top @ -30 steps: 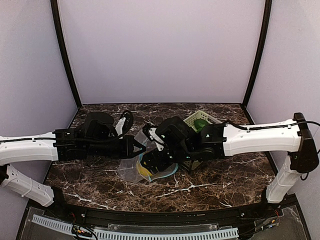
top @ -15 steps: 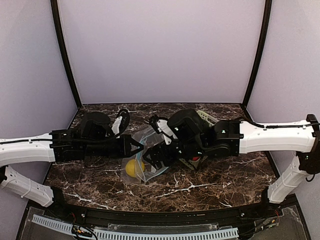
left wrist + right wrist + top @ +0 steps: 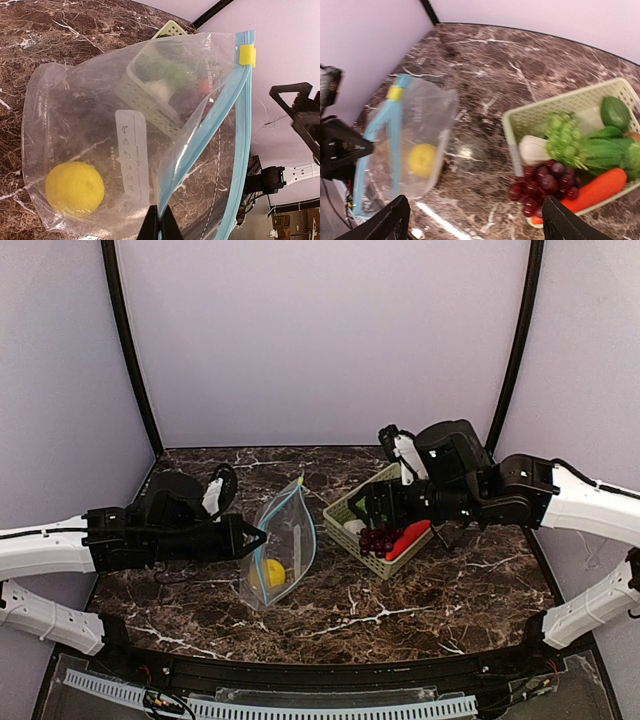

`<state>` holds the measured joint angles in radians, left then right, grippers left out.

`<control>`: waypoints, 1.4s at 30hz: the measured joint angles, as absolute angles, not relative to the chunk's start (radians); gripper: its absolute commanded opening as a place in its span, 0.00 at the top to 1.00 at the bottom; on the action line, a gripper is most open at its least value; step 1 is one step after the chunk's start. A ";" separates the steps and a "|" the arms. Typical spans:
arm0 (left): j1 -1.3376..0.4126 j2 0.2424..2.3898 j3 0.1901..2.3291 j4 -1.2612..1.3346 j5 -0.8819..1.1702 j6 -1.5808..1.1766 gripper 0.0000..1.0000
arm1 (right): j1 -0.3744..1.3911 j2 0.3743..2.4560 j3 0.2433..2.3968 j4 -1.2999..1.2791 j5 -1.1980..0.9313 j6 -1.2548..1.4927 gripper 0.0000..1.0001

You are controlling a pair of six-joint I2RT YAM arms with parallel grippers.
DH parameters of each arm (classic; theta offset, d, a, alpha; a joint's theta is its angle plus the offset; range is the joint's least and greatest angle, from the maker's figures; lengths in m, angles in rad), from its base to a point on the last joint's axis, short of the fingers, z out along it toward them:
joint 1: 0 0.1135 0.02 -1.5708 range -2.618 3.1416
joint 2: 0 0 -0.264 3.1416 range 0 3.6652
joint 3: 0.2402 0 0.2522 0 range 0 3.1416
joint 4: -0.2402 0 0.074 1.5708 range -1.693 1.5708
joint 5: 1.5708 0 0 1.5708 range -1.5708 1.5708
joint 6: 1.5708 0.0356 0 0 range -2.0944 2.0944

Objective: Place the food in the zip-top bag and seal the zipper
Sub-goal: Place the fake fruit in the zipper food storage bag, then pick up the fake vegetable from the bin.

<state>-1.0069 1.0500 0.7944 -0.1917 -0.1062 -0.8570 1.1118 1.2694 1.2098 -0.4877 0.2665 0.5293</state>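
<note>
The clear zip-top bag (image 3: 283, 540) stands on edge at the table's middle, mouth open, its teal zipper (image 3: 239, 130) running up to a yellow slider (image 3: 247, 55). My left gripper (image 3: 160, 226) is shut on one lip of the mouth and reaches in from the left (image 3: 252, 538). A yellow lemon (image 3: 75, 187) lies inside the bag at the bottom (image 3: 272, 572). My right gripper (image 3: 477, 225) hangs open and empty over the near-left corner of the basket (image 3: 372, 508). Purple grapes (image 3: 545, 182), a carrot (image 3: 597, 192), a white bulb (image 3: 532, 150) and leafy green (image 3: 610, 150) lie in the basket.
The pale green lattice basket (image 3: 511, 131) sits right of the bag, holding more green pieces (image 3: 615, 112). Purple walls with black corner posts (image 3: 130, 350) close in the back and sides. Both arm bases stand along the near edge.
My right arm has drawn back from the bag's mouth to over the basket. The lemon now lies in the bag. The left gripper has shifted slightly left, still holding the lip.
</note>
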 measured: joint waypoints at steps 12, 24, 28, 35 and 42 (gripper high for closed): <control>-1.006 1.038 0.778 -0.220 -0.115 -0.859 0.99 | 0.696 1.333 1.147 -0.627 0.194 0.513 0.14; -0.997 1.030 0.766 -0.237 -0.120 -0.858 0.99 | 0.553 1.579 1.269 -0.604 0.034 0.553 0.23; -0.997 1.023 0.756 -0.241 -0.122 -0.859 0.99 | 0.551 1.627 1.280 -0.596 0.065 0.609 0.21; -0.993 0.969 0.725 -0.257 -0.135 -0.865 0.99 | 0.547 1.615 1.277 -0.616 0.207 0.638 0.19; -0.990 0.950 0.703 -0.263 -0.140 -0.878 0.99 | 0.500 1.610 1.249 -0.629 0.230 0.612 0.25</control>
